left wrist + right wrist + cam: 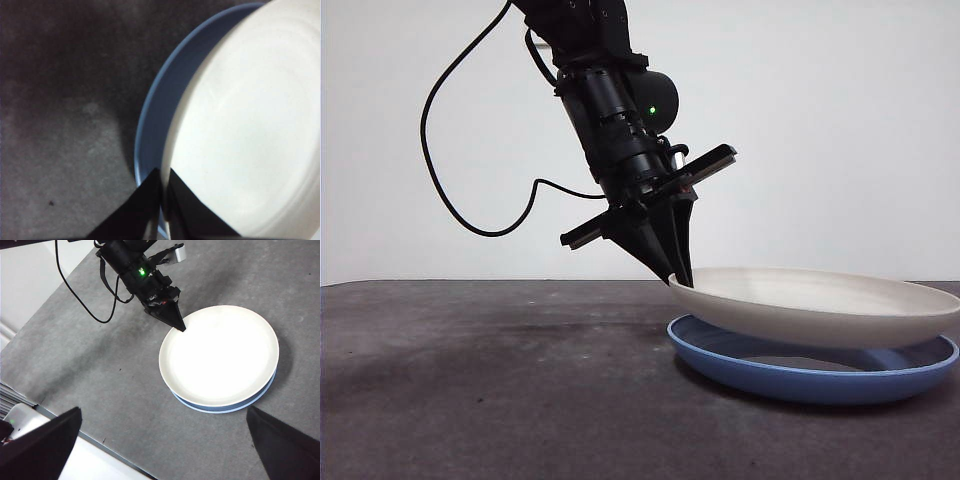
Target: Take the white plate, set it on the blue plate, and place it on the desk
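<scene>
While my left gripper (680, 278) pinches the near rim of the white plate (820, 305), the plate hangs tilted just above the blue plate (800, 375): the gripped edge sits high, and the far edge dips toward the blue rim. I judge the tilt comes from holding one edge only, so the plate's weight swings it down away from my jaws. In the left wrist view the jaws are pressed nearly together with the thin white rim (167, 172) between them, and the blue plate (150, 115) shows as a crescent beside and beneath it. Whether the far edge of the white plate already touches the blue one I cannot tell; the front view suggests contact or close to it. The white plate extends away from my fingertips, almost centred over the blue plate, which rests on the desk (470, 380). My right gripper (160, 440) waits well apart, high above the desk, jaws spread wide, holding nothing.
</scene>
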Available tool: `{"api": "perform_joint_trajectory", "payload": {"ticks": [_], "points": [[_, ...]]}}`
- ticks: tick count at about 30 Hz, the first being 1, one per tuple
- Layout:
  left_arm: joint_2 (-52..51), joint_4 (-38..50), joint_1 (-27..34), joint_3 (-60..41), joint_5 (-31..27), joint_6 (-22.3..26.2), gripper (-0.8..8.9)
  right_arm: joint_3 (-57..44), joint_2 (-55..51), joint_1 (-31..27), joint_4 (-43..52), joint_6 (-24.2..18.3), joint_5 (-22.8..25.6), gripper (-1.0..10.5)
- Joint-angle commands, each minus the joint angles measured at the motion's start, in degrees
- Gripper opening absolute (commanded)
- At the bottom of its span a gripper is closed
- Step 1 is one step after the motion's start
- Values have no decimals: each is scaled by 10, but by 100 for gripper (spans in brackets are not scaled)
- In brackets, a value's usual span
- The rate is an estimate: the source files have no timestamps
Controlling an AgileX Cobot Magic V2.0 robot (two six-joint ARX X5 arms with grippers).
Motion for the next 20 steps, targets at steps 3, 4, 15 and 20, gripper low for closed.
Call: {"api": "perform_joint_trajectory", "payload": {"ticks": [3, 4, 15, 20], "points": [[18, 2, -3, 18, 2, -2, 10, 11, 1, 1, 6, -1, -1, 594], [18, 1, -3, 18, 2, -2, 10, 11, 1, 1, 5, -1, -1, 594], [18, -4, -4, 18, -14, -1, 10, 11, 1, 1, 3, 0, -2, 594], [19, -4, -5, 18, -14, -1, 10, 11, 1, 1, 3, 0, -2, 594]]}}
